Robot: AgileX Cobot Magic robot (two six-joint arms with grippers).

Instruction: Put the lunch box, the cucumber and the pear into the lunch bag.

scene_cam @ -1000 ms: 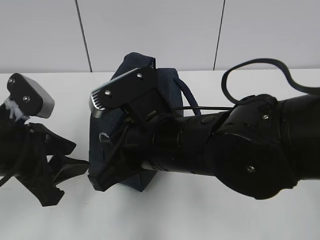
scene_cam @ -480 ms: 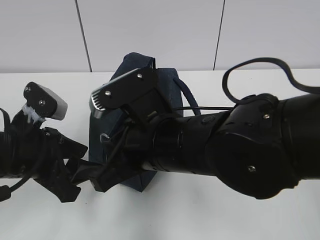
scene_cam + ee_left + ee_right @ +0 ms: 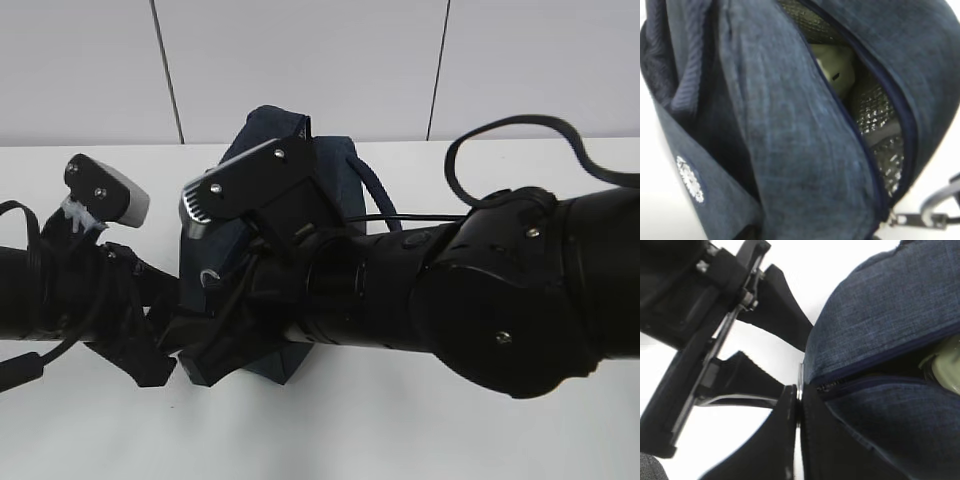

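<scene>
The dark navy lunch bag (image 3: 268,130) stands on the white table, its top zipper partly open. Inside, the pale green lid of the lunch box (image 3: 836,70) shows against silver lining; it also shows in the right wrist view (image 3: 946,366). My right gripper (image 3: 799,407) is shut on the silver zipper pull ring (image 3: 799,377) at the bag's near end. My left gripper (image 3: 790,362) is open, its fingers (image 3: 777,315) close beside that end of the bag (image 3: 880,315). In the exterior view the left gripper (image 3: 165,345) nearly meets the right gripper (image 3: 203,368). The cucumber and pear are out of view.
The right arm (image 3: 480,300) lies across the bag and hides most of it. The bag's padded handle (image 3: 375,190) loops out on its right side. A pale panelled wall (image 3: 300,60) rises behind the table's far edge.
My left arm has moved right across the table until its open gripper reaches the bag's near end beside the right gripper. The right arm and bag have hardly moved.
</scene>
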